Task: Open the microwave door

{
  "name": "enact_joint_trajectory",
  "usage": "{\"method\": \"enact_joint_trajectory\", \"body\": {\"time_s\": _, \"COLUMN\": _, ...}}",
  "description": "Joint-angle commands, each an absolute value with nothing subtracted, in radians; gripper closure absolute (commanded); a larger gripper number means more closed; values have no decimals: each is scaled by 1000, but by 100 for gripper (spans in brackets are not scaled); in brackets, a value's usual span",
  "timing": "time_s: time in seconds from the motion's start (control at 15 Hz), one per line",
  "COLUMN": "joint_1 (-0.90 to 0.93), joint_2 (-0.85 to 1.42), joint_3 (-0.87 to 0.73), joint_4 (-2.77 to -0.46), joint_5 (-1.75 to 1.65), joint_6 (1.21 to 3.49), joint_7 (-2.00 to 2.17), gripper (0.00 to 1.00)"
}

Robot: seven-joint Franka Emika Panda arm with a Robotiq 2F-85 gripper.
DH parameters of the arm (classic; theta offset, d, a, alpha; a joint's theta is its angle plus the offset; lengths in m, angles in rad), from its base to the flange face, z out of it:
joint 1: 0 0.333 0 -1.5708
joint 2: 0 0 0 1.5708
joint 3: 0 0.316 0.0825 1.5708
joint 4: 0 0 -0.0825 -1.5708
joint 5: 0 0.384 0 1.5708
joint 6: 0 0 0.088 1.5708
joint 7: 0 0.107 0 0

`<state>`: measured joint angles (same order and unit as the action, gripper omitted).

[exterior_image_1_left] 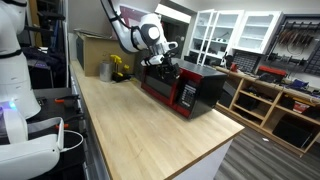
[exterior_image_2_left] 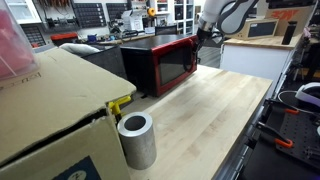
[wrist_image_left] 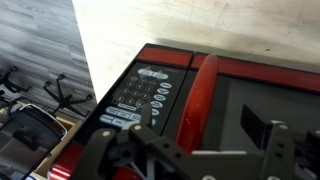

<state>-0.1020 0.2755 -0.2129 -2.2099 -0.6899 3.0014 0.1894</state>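
— Pincer status?
— My gripper [wrist_image_left: 203, 122] has its fingers apart with the red door handle between them. It hangs over the top front of the microwave [exterior_image_1_left: 190, 88], above the seam between the control strip [wrist_image_left: 138, 98] and the microwave door [wrist_image_left: 265, 95]. Contact: I cannot tell.
— The door?
— Shut flush in both exterior views. The microwave stands on the wooden countertop [exterior_image_1_left: 150, 135], well apart from the cardboard box [exterior_image_2_left: 50, 110].

Microwave door [wrist_image_left: 250, 100], right side off-frame
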Motion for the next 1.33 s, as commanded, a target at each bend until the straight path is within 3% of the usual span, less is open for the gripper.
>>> {"method": "enact_joint_trajectory", "body": {"time_s": 0.0, "joint_1": -96, "joint_2": 316, "joint_3": -232, "joint_4": -2174, "joint_5": -704, "joint_6": 3066, "joint_7": 220, "gripper": 42}}
{"method": "enact_joint_trajectory", "body": {"time_s": 0.27, "joint_1": -87, "joint_2": 338, "joint_3": -255, "joint_4": -2148, "joint_5": -716, "joint_6": 3109, "joint_7": 225, "gripper": 73}}
{"method": "enact_joint_trajectory", "body": {"time_s": 0.47, "joint_1": -83, "joint_2": 337, "joint_3": -257, "joint_4": -2154, "joint_5": -710, "joint_6": 3119, "joint_7": 225, "gripper": 91}}
{"method": "enact_joint_trajectory", "body": {"time_s": 1.27, "joint_1": -235, "joint_2": 200, "joint_3": -64, "joint_4": -2407, "joint_5": -628, "joint_6": 3096, "joint_7": 105, "gripper": 91}}
